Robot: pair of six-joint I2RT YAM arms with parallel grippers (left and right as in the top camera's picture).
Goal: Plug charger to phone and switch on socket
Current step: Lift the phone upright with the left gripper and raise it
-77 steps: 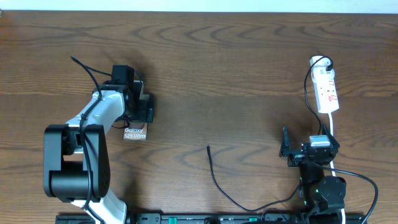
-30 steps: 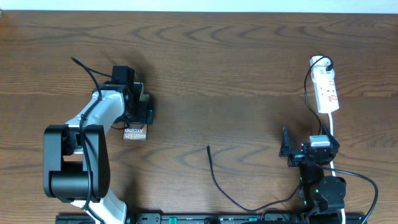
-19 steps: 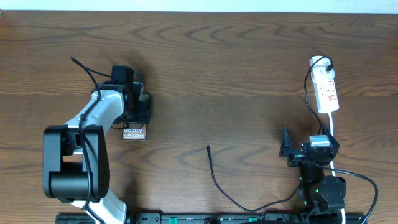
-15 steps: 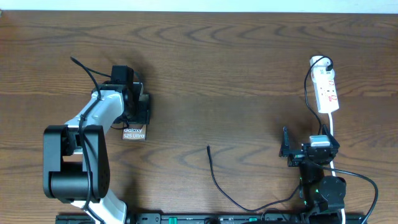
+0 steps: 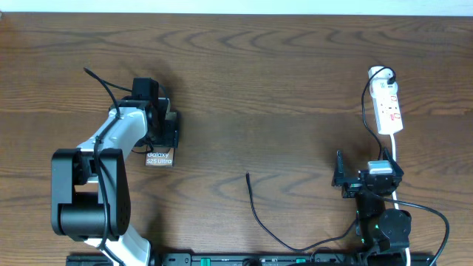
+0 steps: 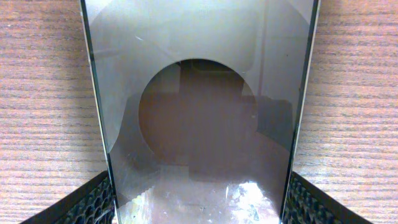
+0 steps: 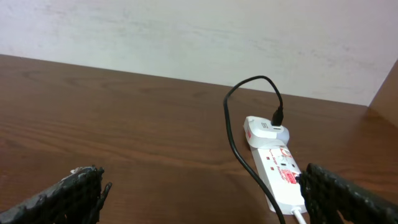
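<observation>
Narrowed left tool (image 6: pixel 200 203) now grips the phone (image 6: pixel 199 93) between its fingers (image 6: pixel 93 204).

On the brown wooden table (image 5: pixel 281 74) you find the flat dark smartphone (image 5: pixel 160 157) toward the left edge, the thin black charger cable (image 5: pixel 253 207) by the front edge's middle, and the white power strip (image 5: pixel 389 109) near the back-right corner.

Left gripper (image 6: pixel 199 196) points down, fingers (image 6: pixel 93 204) pressing both long edges of the phone (image 6: pixel 199 112); right gripper (image 7: pixel 202 186) level, jaws spread wide
</observation>
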